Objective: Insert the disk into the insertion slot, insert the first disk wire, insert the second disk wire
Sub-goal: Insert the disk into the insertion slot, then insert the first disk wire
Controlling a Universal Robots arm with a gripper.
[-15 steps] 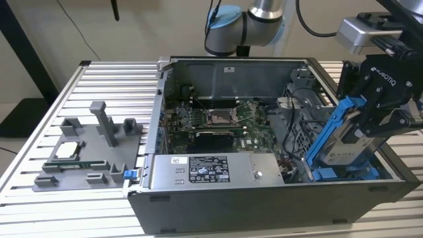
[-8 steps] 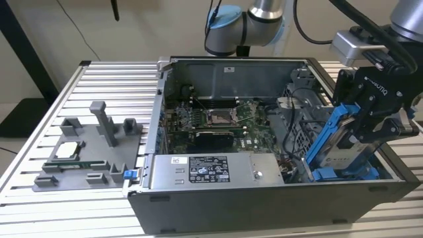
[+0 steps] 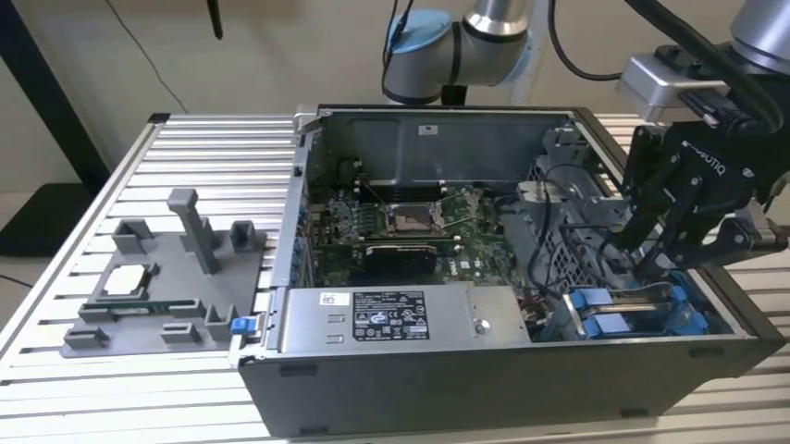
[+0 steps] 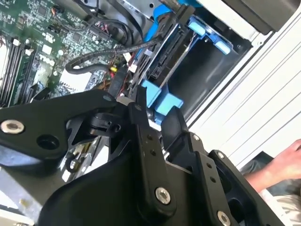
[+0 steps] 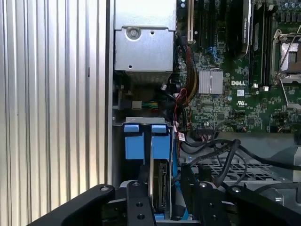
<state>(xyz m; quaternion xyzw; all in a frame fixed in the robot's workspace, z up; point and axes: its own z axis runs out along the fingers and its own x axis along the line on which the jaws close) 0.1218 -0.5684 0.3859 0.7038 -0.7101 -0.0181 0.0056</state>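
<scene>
The disk point(image 5: 160, 183) stands on edge in its bright blue carrier point(image 5: 141, 141), down in the drive bay at the case's front corner on the exterior view's right. My gripper point(image 5: 162, 200) reaches into that bay from above. Its black fingers point(image 5: 136, 207) stand open on both sides of the disk, so it is not shut on it. In the second wrist view the blue carrier point(image 4: 162, 101) sits between the fingertips of the gripper point(image 4: 155, 113). In the exterior view the gripper point(image 3: 652, 264) hangs over the blue carrier point(image 3: 617, 313). Black wires point(image 5: 221, 150) lie loose beside the bay.
The open computer case point(image 3: 494, 370) lies on a slatted metal table point(image 3: 198, 148). A silver power-supply box point(image 3: 395, 319) and the motherboard point(image 3: 408, 231) lie inside. A grey fixture point(image 3: 161, 277) with parts stands on the exterior view's left. A person's hand point(image 4: 287, 162) rests beside the case.
</scene>
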